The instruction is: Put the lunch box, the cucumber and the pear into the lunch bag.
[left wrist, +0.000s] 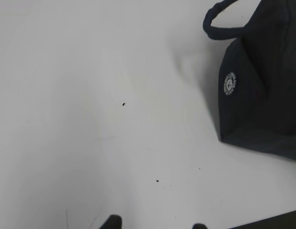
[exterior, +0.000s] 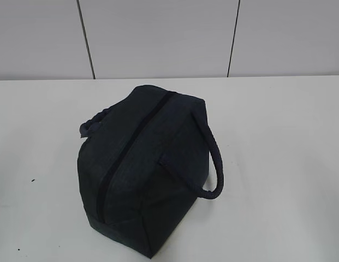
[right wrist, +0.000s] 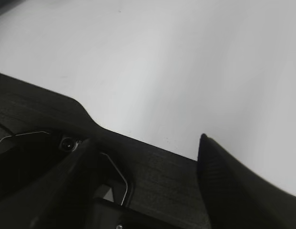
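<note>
The dark navy lunch bag [exterior: 142, 164] stands in the middle of the white table [exterior: 278, 136], its top zipper [exterior: 134, 139] shut and one rope handle [exterior: 213, 158] hanging to the right. It also shows in the left wrist view [left wrist: 262, 95], at the upper right, with a round white logo. My left gripper [left wrist: 156, 224] is open and empty over bare table, left of the bag. My right gripper [right wrist: 143, 157] is open and empty over a dark panel, away from the bag. The lunch box, cucumber and pear are out of view. Neither gripper shows in the exterior view.
A dark textured panel [right wrist: 43, 114] with a screw and a metal outline lies under my right gripper, at the table's edge. A grey panelled wall [exterior: 158, 38] stands behind the table. Small dark specks [left wrist: 124, 104] dot the table.
</note>
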